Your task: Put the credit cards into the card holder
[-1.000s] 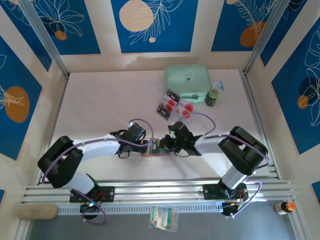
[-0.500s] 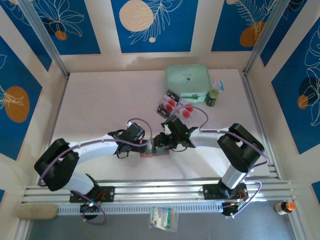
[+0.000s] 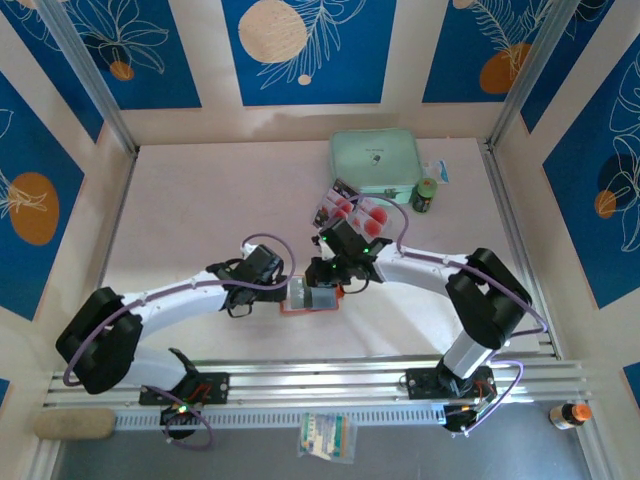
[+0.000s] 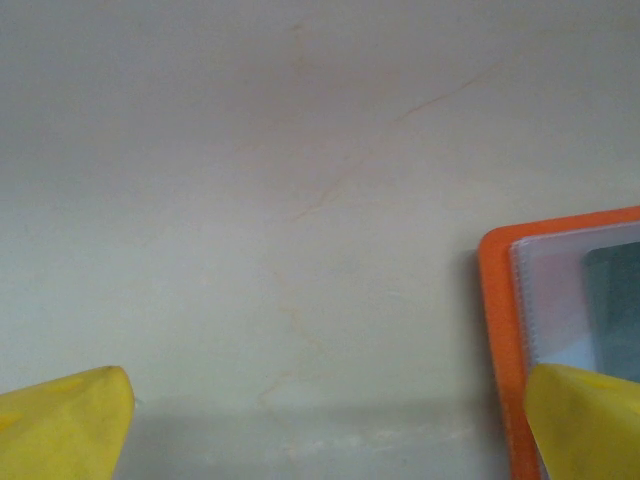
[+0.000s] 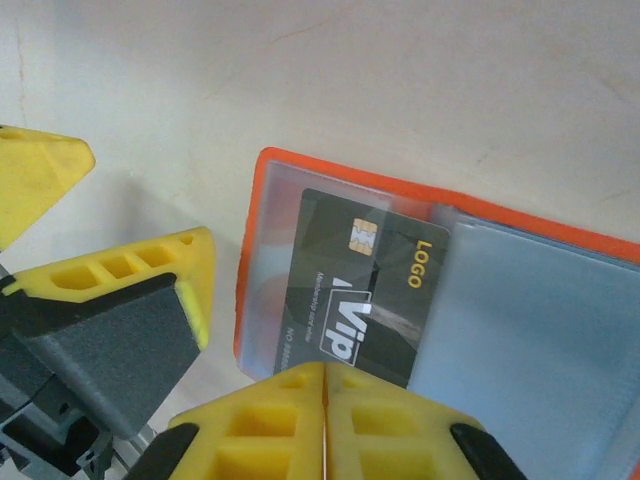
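The card holder [image 3: 308,298] lay open and flat on the table [image 3: 200,210], near its front edge and between the two grippers, its orange rim [image 5: 243,300] framing pale clear sleeves. A dark card [image 5: 360,290] with a gold chip and the words "VIP" and "LOGO" sat partly under the clear sleeve on the holder's left side, tilted a little, with its near edge sticking out of the pocket. The right gripper [image 5: 325,385] had its yellow fingers pressed together with no gap, the tips right at the near edge of that card; whether they pinched it could not be told. From above, this gripper [image 3: 328,280] hung over the holder's right part. The left gripper [image 3: 285,292] stood at the holder's left edge with its fingers spread wide; in its own wrist view [image 4: 320,425] one fingertip lay over bare table and the other over the holder's orange corner [image 4: 497,340]. Nothing sat between them. Farther back, right of centre, the other credit cards [image 3: 350,212], pale with red dots, rested in a clear tray [image 3: 325,215]. Behind the tray was a mint-green case [image 3: 375,160], with a small green jar [image 3: 426,195] beside it.
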Robot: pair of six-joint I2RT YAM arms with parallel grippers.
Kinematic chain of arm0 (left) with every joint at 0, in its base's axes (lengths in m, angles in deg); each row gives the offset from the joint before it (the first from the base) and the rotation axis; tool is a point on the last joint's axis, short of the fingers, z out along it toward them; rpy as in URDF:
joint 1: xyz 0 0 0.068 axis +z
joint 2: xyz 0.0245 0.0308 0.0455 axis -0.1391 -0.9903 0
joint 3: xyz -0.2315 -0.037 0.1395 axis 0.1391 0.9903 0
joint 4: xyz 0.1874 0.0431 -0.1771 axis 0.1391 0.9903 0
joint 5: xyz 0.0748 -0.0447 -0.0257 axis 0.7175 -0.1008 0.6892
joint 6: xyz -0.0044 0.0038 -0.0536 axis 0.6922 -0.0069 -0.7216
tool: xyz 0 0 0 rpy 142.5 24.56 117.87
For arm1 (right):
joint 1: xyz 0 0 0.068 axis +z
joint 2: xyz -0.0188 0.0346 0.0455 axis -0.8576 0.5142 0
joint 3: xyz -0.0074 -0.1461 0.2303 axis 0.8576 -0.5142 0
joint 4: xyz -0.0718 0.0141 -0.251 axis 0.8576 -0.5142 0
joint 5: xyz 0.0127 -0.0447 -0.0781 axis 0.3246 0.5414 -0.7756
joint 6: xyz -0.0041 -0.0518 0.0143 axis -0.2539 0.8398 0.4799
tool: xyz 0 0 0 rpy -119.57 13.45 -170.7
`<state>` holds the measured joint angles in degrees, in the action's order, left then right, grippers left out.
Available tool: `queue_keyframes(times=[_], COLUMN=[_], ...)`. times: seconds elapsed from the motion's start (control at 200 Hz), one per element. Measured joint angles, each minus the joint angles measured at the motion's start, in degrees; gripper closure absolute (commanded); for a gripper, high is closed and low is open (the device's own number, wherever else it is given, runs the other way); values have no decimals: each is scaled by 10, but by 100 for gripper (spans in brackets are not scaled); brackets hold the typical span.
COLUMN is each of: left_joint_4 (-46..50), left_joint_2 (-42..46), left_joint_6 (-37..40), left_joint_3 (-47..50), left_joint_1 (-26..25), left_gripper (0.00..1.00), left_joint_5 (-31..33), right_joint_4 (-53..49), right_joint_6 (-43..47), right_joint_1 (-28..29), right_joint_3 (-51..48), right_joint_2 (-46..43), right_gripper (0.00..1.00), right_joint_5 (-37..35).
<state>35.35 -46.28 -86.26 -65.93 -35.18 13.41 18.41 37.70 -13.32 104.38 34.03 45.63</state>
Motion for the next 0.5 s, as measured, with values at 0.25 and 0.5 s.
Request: queue_keyframes(times=[0.25, 0.5], left_joint_4=[16, 15], left_joint_2=[-16, -43], left_joint_6=[-6, -4], left_joint_3=[3, 3], left_joint_1=[2, 2], left_gripper=[0, 0], left_joint_5=[11, 10], right_joint_4=[-29, -49], right_joint_6=[19, 30], right_joint_1=[14, 21], right_joint_3=[30, 44], right_joint_2=[54, 84], right_gripper=[99, 100], right_joint_5=[-9, -25])
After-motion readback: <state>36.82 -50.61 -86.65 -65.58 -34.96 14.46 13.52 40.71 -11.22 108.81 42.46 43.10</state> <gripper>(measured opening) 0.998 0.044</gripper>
